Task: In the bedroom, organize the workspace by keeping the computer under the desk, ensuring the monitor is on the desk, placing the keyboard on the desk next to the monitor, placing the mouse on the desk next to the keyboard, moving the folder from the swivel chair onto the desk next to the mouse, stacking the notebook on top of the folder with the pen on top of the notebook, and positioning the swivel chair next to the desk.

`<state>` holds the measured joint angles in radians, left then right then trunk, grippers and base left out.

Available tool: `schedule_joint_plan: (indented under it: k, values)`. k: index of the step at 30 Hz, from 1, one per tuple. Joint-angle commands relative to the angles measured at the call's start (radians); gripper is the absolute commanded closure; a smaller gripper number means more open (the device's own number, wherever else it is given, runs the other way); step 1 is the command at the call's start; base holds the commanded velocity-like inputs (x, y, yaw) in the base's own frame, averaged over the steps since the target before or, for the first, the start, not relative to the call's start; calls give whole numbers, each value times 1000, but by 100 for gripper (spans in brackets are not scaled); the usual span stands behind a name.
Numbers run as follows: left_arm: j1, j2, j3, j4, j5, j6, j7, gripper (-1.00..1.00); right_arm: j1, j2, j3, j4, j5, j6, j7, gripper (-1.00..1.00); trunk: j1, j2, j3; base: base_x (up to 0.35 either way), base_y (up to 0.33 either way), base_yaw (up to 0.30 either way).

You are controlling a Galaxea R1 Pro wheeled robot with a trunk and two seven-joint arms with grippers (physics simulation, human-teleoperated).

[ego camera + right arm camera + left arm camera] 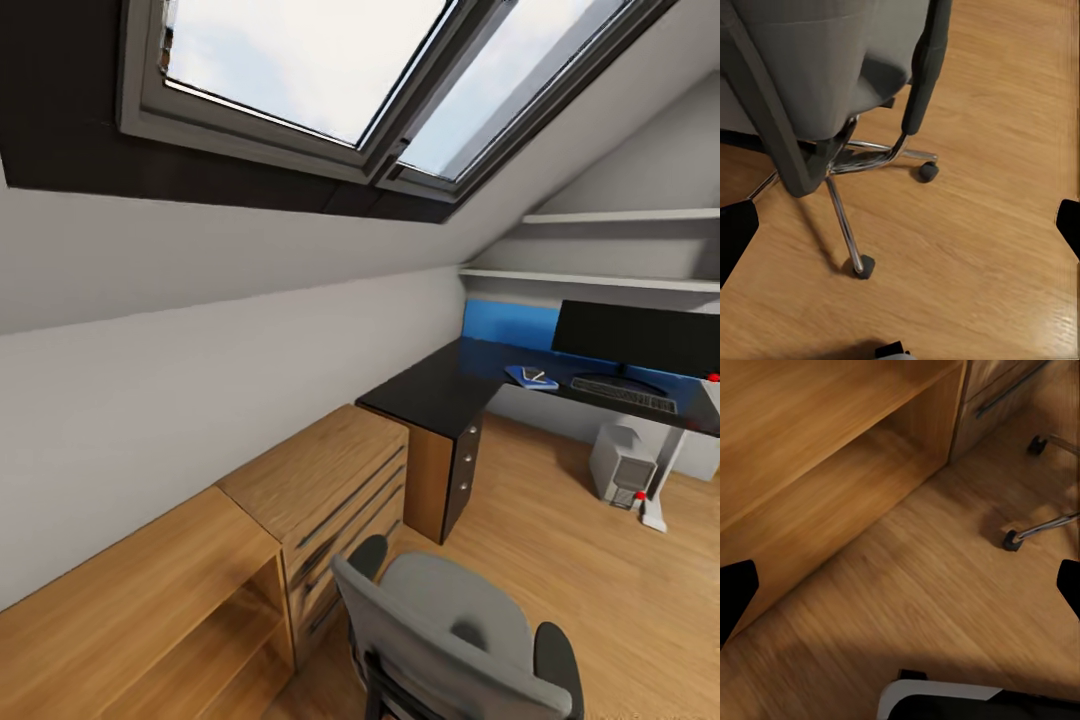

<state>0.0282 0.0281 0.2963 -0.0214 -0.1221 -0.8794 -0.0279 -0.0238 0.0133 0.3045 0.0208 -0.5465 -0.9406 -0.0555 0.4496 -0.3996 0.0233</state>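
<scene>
Skylight [300,60] above wooden drawer cabinet [330,490].

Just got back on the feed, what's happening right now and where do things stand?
Nothing is being handled. The robot stands behind the grey swivel chair, which sits away from the black desk. Both grippers hang open over the wooden floor, the left gripper near the wooden shelf unit, the right gripper by the chair's wheeled base. On the desk are the black monitor, dark keyboard and a blue flat item; the grey computer tower is underneath.
</scene>
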Motion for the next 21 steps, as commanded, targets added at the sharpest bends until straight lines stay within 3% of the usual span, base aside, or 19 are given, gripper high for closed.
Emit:
schedule_joint_plan:
  k: [1, 5, 21]
  values:
    - [1, 0, 9, -2, -9, -1, -3, -100, -1, 1, 8, 2, -3, -3, -6, -100, 0, 0, 1, 26, 9, -265]
    - [1, 0, 9, -2, -9, -2, -3, -100, -1, 1, 8, 2, -3, -3, -6, -100, 0, 0, 3, 12, 28, -264]
    - [1, -1, 9, -2, -9, -3, -3, -100, -1, 0, 8, 2, -3, -3, -6, -100, 0, 0, 12, 1, 159, -265]
